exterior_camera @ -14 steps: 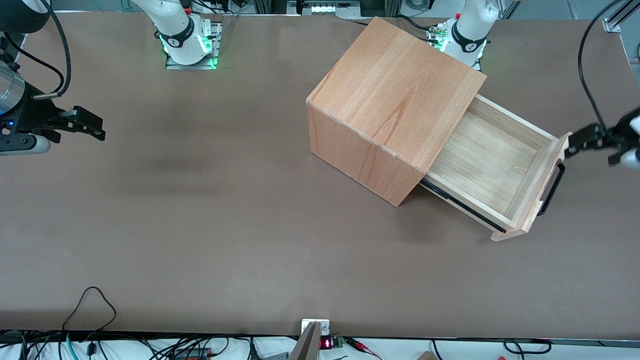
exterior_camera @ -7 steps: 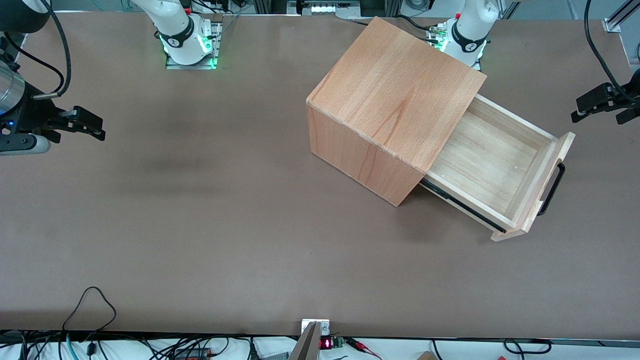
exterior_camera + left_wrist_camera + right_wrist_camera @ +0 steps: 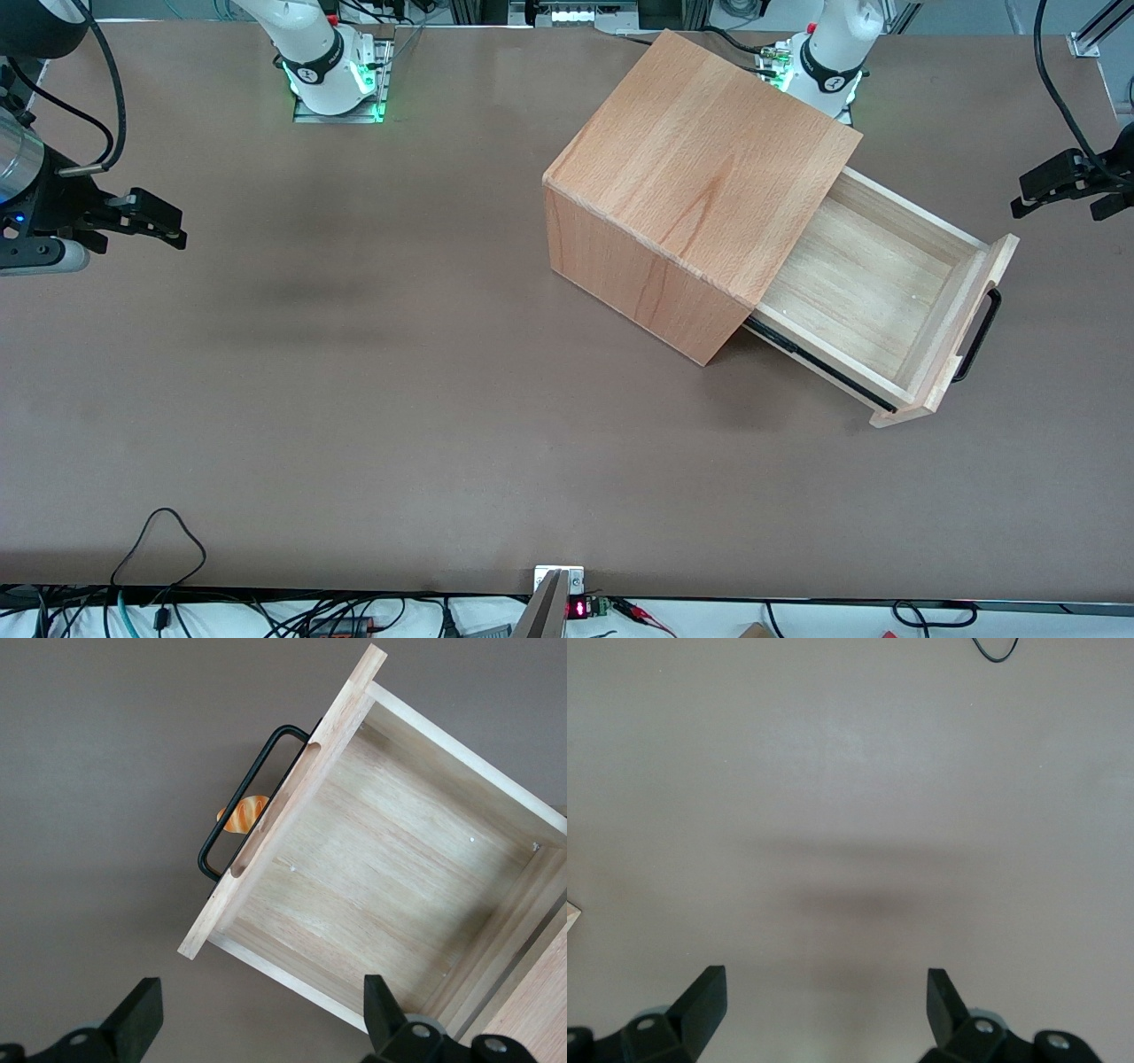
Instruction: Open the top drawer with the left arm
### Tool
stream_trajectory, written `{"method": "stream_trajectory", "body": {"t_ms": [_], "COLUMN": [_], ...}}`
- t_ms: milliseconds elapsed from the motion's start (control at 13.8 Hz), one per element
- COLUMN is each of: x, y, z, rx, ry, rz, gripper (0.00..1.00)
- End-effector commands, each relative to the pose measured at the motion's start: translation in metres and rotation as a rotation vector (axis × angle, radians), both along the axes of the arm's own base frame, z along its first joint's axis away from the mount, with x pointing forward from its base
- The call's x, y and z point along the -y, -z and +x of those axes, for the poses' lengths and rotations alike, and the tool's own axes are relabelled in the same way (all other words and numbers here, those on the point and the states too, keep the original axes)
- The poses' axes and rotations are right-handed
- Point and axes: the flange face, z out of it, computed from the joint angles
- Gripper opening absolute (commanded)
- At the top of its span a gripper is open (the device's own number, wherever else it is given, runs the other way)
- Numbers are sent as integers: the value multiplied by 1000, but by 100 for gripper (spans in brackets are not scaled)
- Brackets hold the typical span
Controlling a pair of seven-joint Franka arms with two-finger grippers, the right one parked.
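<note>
While the top drawer (image 3: pixel 873 297) stands out, the claw (image 3: pixel 1059 190) hangs spread above the table (image 3: pixel 354 372).

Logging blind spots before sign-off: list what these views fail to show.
- Cabinet front, below the top drawer: hidden by the open drawer, front view.
- Orange object at the handle: too small to identify, left wrist view.
- Left gripper: arm cut off by the frame edge, front view; open, clear of the drawer.

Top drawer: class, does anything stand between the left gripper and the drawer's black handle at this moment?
Nothing visible does. The top drawer is pulled well out; the gripper, fingers open, hangs apart from the handle, toward the working arm's end, with only bare table between them.
</note>
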Motion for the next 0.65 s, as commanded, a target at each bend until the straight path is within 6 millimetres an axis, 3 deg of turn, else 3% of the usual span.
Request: {"method": "stream_trajectory", "body": {"t_ms": [0, 578], "x": [1, 2], "y": [-4, -8], "z": [-3, -3], "rx": [2, 11], "ry": [1, 4], "rz": [24, 21], "gripper": [100, 100]}}
